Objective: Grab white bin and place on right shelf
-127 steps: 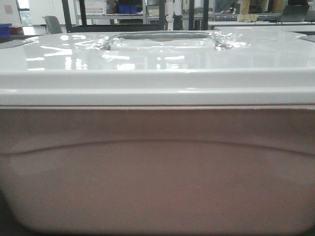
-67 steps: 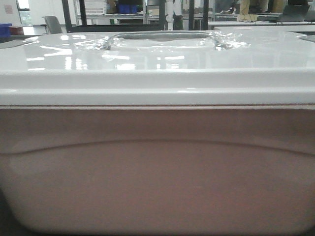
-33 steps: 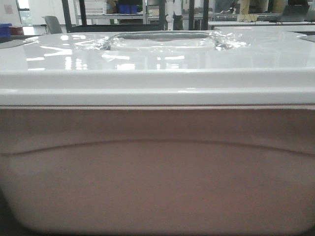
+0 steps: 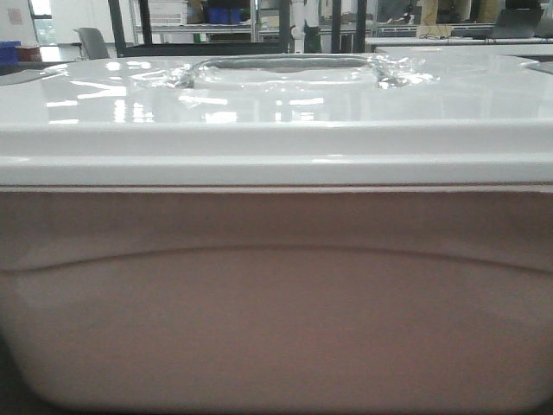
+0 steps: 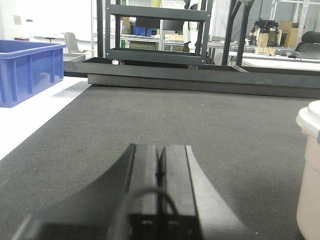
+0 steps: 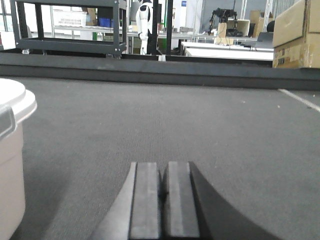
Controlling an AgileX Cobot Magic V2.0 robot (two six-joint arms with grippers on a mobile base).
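Two pincers are seen closed and empty: the left pincer [image 5: 161,160] and the right pincer [image 6: 164,190] each have their jaws pressed together above the grey tabletop [image 5: 200,115], with nothing held. Almost nothing has been changed over the last two seconds. The white bin [image 4: 276,294] is framed just as before in the front view, filling it, with its glossy lid [image 4: 276,95] on; only the far background is nudged a touch. The bin is caught at the right edge of the left wrist view and the left edge of the right wrist view, so it is judged to sit between the arms, untouched. No grab is judged to have been started, and the right shelf cannot be picked out.
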